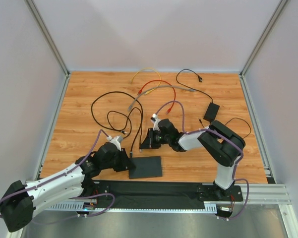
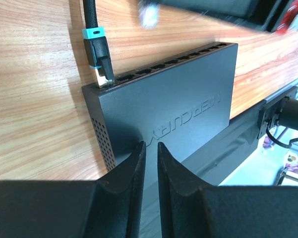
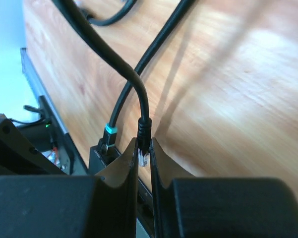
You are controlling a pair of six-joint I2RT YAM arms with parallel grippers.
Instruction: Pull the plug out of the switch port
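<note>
Right wrist view gives us the clearest answer: the right pincer (image 3: 144, 148) is clamped on the plug (image 3: 145, 130). It pinches the black boot, with the clear tip sticking out free and the cord (image 3: 141, 99) rising straight out above the fingers, a hold that lets the arm draw along the connector's own line. The switch (image 2: 178, 104) lies just below and to the left of that pincer, only a dark corner of it showing there, and the held plug looks free of it. From the left wrist we see a blurred white tip, likely this same plug, hanging beyond the row of sockets (image 2: 173, 62) and apart from the box, so we judge the pull made or all but made. The left pincer (image 2: 149, 146) sits over the left end of the switch, on a short side next to the sockets, its fingers only a narrow slit apart with nothing between them. We take it to be pressing the flat box down on the table (image 1: 79, 99) so that it does not drag along with the cord, though we cannot tell whether the tips truly touch the lid. Ahead and to the left of that pincer, a teal-banded plug (image 2: 95, 49) is seated in the end socket; its lead crosses the held cord, so we judge a careless lift could tug it.
</note>
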